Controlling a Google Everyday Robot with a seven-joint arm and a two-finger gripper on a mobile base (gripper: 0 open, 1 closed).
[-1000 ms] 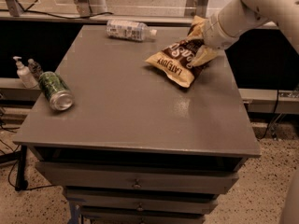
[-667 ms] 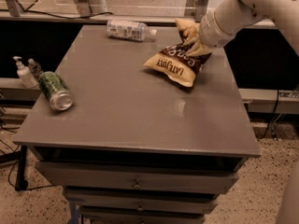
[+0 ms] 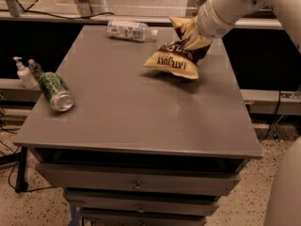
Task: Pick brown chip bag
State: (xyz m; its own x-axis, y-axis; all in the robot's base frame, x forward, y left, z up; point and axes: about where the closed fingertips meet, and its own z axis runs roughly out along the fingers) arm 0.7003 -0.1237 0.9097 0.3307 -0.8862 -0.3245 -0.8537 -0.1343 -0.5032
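Crinkly brown chip bag (image 3: 175, 60), tan at its near end with dark lettering, is hanging tilted over the far right part of the flat grey metal desk (image 3: 131, 107). Its upper end is being held up by the pale two-finger gripper (image 3: 194, 36), which is reaching in from the upper right on the robot's white arm. The gripper is pinching the bag's crumpled top, as far as the bag's raised posture shows. A second ago the bag was lying flatter on the desk with the gripper pressing at its far edge; now its held end is sitting higher and a shadow is showing beneath the tan end, so the bag is coming off the surface. Whether the low end is still brushing the desk is hard to tell. That is suggesting the grasp is made and the lift is under way, with only raising the bag clear remaining. The dented green can (image 3: 56, 92) is lying on its side near the left edge, the clear plastic bottle (image 3: 129, 30) is lying at the far edge, and the white pump bottle (image 3: 22, 73) is standing beyond the left side, all well apart from the bag.
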